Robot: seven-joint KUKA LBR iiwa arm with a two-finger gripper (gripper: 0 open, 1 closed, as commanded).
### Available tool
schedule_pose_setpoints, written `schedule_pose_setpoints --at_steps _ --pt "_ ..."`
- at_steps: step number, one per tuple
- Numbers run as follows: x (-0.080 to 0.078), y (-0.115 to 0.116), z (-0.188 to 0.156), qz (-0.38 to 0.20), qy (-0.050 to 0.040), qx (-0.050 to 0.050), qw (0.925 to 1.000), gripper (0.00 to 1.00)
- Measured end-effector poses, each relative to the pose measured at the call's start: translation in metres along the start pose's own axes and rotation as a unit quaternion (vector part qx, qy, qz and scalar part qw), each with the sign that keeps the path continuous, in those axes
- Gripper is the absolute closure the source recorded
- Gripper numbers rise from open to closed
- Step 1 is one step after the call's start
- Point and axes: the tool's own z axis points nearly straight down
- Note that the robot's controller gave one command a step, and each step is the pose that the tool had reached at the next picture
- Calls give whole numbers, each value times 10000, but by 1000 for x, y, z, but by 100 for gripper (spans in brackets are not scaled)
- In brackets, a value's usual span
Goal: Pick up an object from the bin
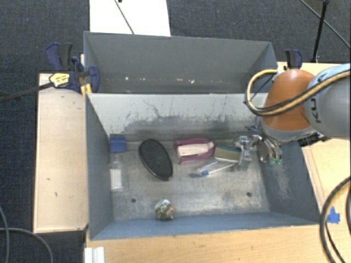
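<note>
Low at the right end of the grey metal bin (181,64): the silver two-finger gripper (253,155), under the orange wrist cover (288,100). Cannot tell whether open or closed. Just left of it, a flat olive-green block (227,154), with a white and blue toothbrush (211,170) slanting below. Further left, a pink and maroon box (193,149), a black oval brush (156,159) and a clear bottle with a blue cap (116,171). Near the front wall, well apart, a crumpled greenish ball (164,209).

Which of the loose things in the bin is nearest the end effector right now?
The greenish block right of the pink box, beside the end effector; the black oval brush and bottle lie further left.
</note>
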Motion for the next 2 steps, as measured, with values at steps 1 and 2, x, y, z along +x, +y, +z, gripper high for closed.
schedule_pose_setpoints --at_steps 1,2 --pt "-7 -17 -128 -61 -47 10 10000 100" --pt "18 -38 -188 1628 -24 5 9867 100"
